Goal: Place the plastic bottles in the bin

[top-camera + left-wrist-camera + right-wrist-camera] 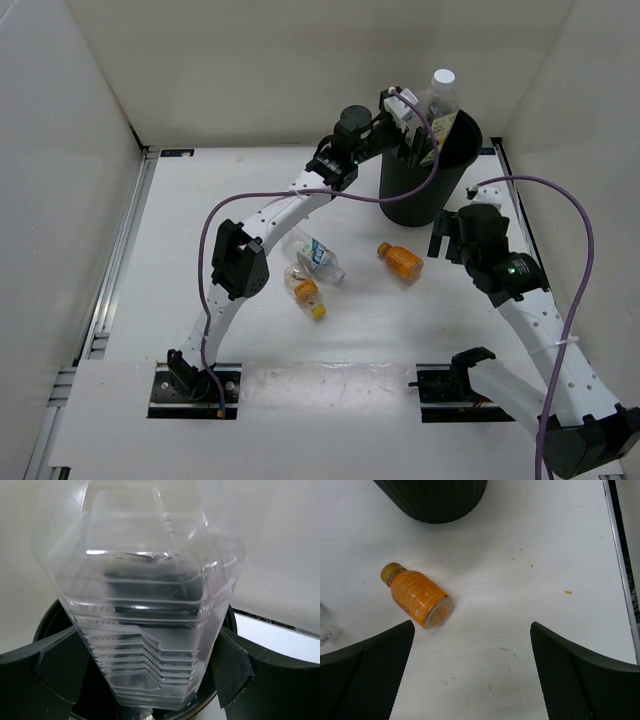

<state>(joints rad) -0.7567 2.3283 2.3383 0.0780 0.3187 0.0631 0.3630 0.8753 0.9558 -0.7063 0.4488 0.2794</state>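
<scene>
Black ribbed bin (420, 195), orange bottle (417, 596) with gold cap (391, 570), clear ridged bottle (145, 605), white table (530, 580).

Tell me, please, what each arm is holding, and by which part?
The left gripper is open and holds nothing; the clear labelled bottle stands between its fingers, in the bin. The right gripper is open and holds nothing.

white table (400, 330) (metal rails (118, 255) along its edges) enclosed by plain white walls (250, 70).

arms (535, 322): white links, black joints | cables (590, 245): purple | fingers (367, 675): black
</scene>
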